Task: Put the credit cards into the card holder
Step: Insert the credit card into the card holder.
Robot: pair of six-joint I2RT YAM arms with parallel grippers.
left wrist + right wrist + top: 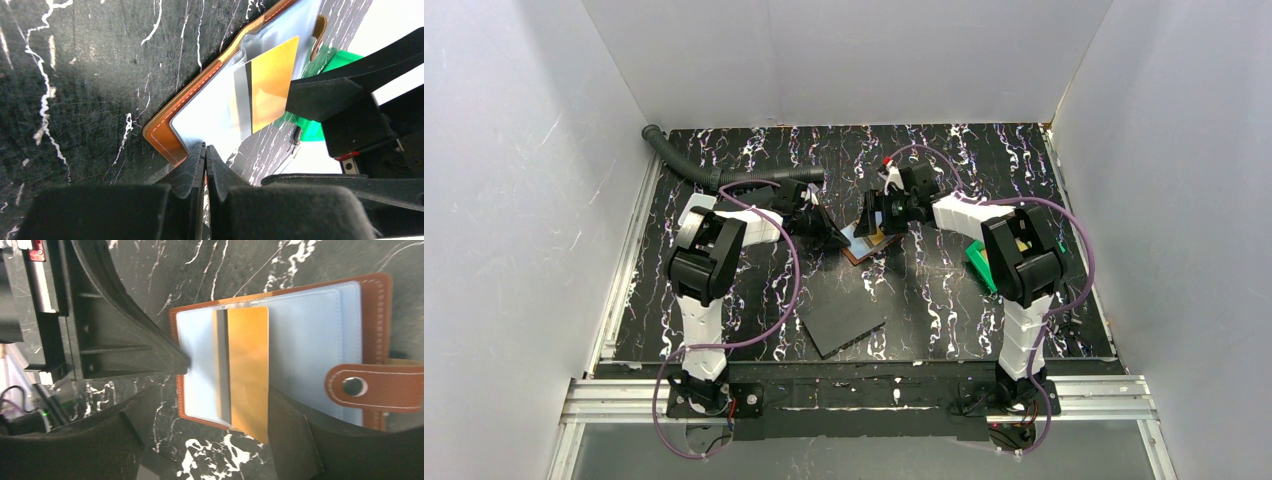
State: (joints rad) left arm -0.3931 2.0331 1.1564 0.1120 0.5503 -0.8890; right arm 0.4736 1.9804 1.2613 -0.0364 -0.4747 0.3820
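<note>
The card holder [865,246] lies open on the table, brown leather with pale blue sleeves [305,340] and a snap tab [385,387]. One orange-yellow credit card [248,370] with a grey stripe sticks partway out of a sleeve, also seen in the left wrist view [271,82]. My left gripper [205,151] is shut, its tips resting on the holder's near edge [165,137]. My right gripper [210,435] stands open around the card's free end, with one finger [320,95] touching the card's edge.
A green bin [977,264] sits under the right arm. A dark grey slab [844,322] lies on the table in front of the holder. A black ribbed hose [709,172] runs along the back left.
</note>
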